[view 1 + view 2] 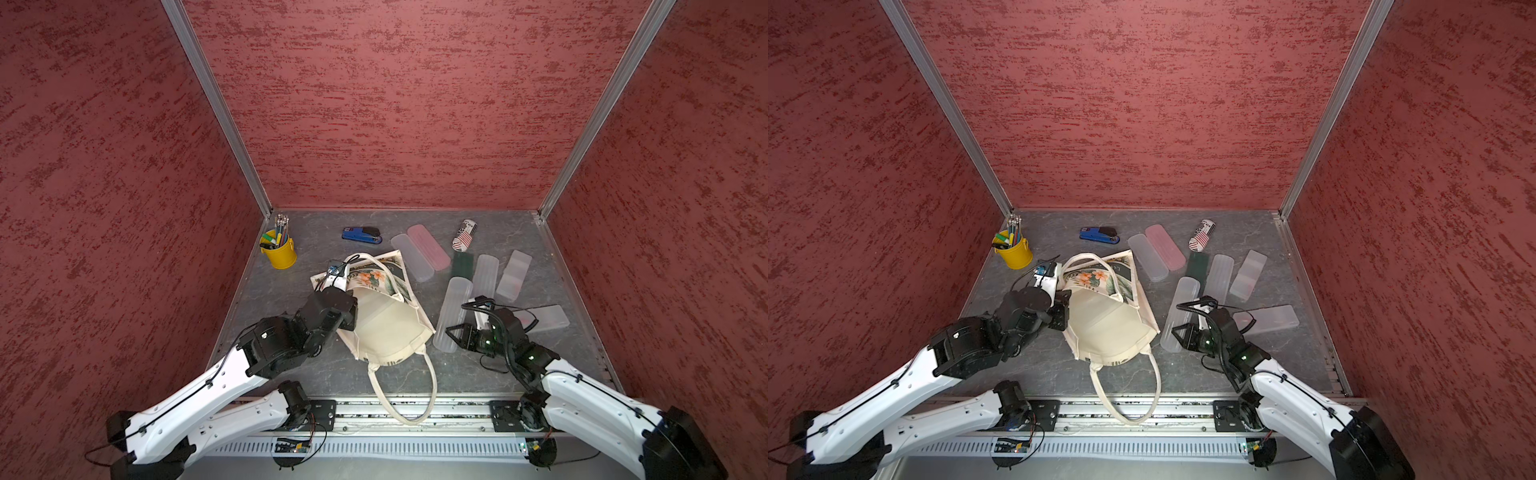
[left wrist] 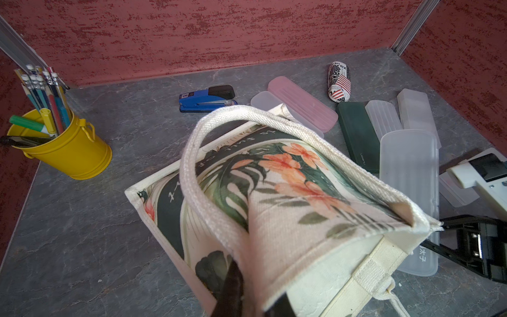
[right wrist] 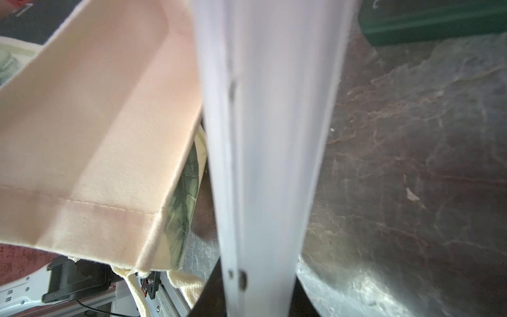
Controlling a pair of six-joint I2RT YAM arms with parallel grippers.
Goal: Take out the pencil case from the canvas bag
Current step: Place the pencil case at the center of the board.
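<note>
In the far left corner of a grey marbled bench (image 1: 316, 245), a yellow metal bucket (image 1: 279, 251) is stood upright. A blue and black stapler (image 1: 361, 235) is laid near the back. A clear frosted case (image 1: 411, 257) and a pink frosted case (image 1: 428, 247) are laid side by side, touching. A cylindrical newsprint-and-flag pouch (image 1: 464, 235) and a dark green flat case (image 1: 460, 266) are placed farther right. A cream canvas bag with a leaf-and-flower print (image 1: 386, 328) is laid at the middle, a long frosted pencil case (image 1: 451, 320) just beside it.

Cream canvas bag (image 1: 386, 328), tropical print; yellow bucket (image 1: 282, 253).
</note>
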